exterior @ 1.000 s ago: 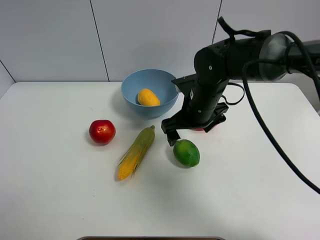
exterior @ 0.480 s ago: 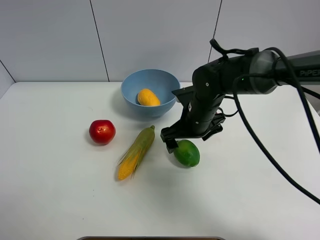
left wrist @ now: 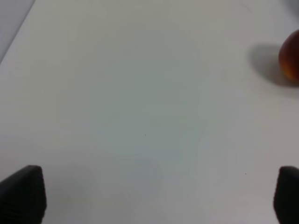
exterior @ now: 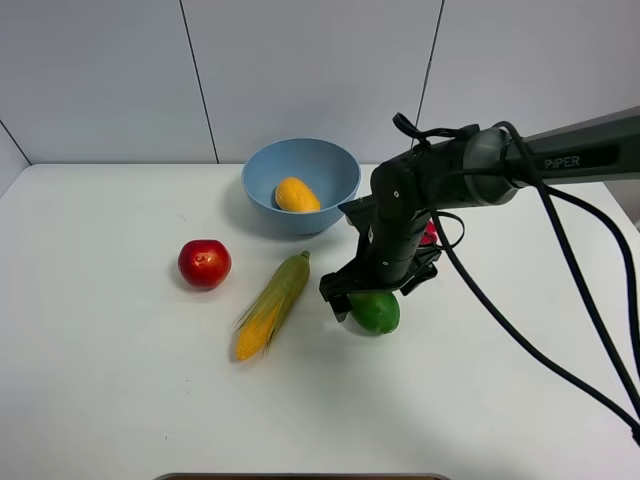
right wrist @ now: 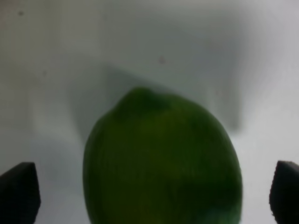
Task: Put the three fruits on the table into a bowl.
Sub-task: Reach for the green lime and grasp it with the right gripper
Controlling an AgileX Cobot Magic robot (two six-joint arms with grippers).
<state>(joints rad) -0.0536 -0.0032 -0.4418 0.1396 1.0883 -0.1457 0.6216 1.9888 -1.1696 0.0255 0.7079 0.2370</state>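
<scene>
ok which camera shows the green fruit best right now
The right wrist view: the green fruit fills the lower middle of the frame, unblocked, between the tips of the open right gripper. The exterior high view shows the fruit small, its top partly hidden by that gripper. The left wrist view does not show it.

left fingers (left wrist: 21,193): apart | right fingers (right wrist: 18,192): apart (pointing down)

A lab: bare white table (exterior: 100,400), plain panelled wall (exterior: 300,70).
</scene>
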